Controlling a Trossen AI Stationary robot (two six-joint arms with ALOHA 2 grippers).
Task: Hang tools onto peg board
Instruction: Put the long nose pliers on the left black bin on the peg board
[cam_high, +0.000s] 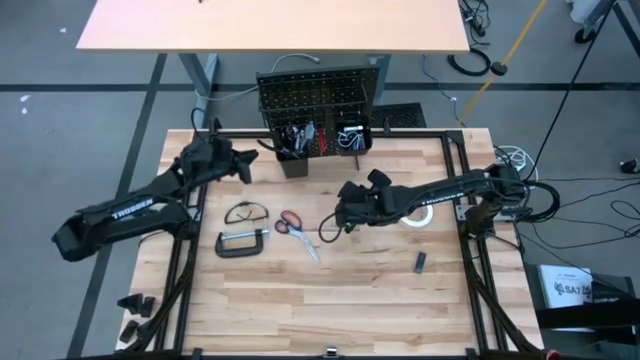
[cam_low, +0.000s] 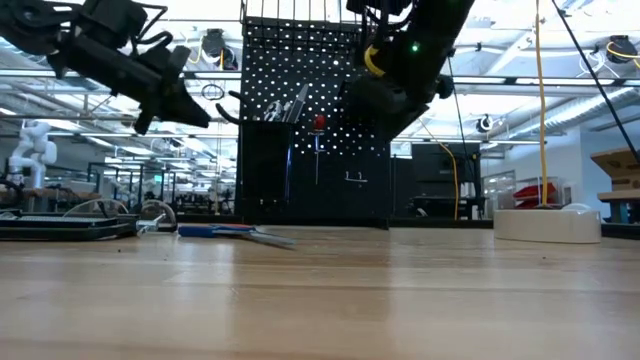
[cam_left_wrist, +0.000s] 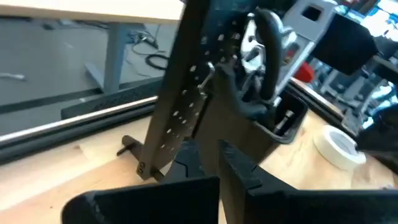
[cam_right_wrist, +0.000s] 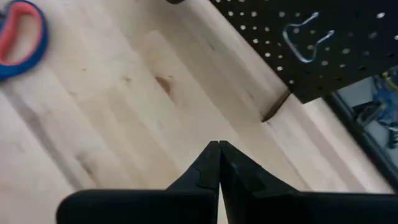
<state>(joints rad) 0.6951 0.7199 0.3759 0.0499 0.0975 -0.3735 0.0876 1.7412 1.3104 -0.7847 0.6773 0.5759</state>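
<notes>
Near to far on the pale wooden bench (cam_high: 330, 300): small dark block (cam_high: 420, 262) near right. Black C-clamp (cam_high: 243, 243), clear safety glasses (cam_high: 245, 212) and red-handled scissors (cam_high: 292, 224) lie left of centre; white tape roll (cam_high: 417, 215) at right. Right gripper (cam_high: 331, 226) hangs above the bench just right of the scissors, jaws closed, empty. Left gripper (cam_high: 262, 146) hovers left of the upright black perforated peg board (cam_high: 318, 95), jaws closed, empty. Tools sit in the board's black bins (cam_high: 322, 140) at far centre.
</notes>
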